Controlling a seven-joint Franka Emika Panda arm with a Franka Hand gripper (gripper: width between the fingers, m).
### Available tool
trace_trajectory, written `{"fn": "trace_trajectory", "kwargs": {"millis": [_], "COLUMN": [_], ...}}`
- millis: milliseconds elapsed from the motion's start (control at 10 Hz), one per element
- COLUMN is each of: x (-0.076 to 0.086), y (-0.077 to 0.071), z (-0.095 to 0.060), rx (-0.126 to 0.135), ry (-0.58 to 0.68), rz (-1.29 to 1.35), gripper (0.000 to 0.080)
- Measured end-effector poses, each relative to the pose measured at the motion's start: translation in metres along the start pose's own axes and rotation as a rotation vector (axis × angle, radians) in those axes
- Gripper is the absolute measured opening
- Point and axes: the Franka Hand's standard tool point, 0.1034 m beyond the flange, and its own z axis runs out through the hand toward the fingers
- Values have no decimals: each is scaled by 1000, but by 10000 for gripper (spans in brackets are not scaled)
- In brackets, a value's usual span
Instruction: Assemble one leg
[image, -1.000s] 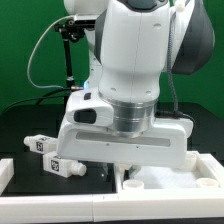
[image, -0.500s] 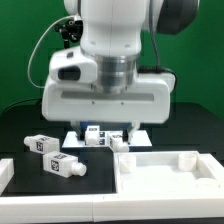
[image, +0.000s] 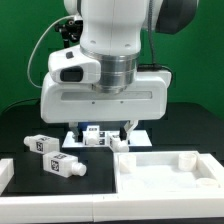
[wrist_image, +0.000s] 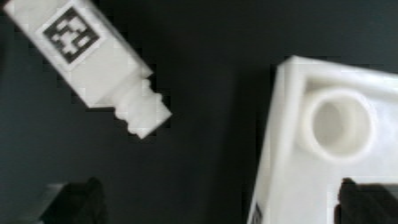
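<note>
Four legs show in the exterior view: one and another lie on the black table at the left, and two more lie under my hand. In the wrist view the front leg at the left is a white peg with a square tag. It lies clear of my fingertips. My gripper hangs open and empty above the table, also in the wrist view. One finger is over the corner of the white tray-like panel.
The white tray-like panel with raised rims fills the exterior view's lower right; a round socket sits in its corner. The marker board lies behind my hand. Another white part shows at the left edge.
A second ago my hand was low and close over the panel. It has since risen and moved back toward the two far legs. Over the last half second it has hardly moved.
</note>
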Motion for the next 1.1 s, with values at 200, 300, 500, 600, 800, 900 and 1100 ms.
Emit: {"fn": "trace_trajectory", "kwargs": {"millis": [200,300,500,600,800,900,1100], "x": [-47,-62,-58,-58,-65,-71,-102], "y": [20,28,23,23,19,28,45], "z": [8,14,14,15,19,31,56], "rx": [-39,-43,-40,-38,-24,-43,-113], "ry": [-38,-43,-70,-77,-191,-234,-360], "rz": [-128,-148,-151,-152,-144,-171,-230], "gripper": [649,649,649,649,649,649,649]}}
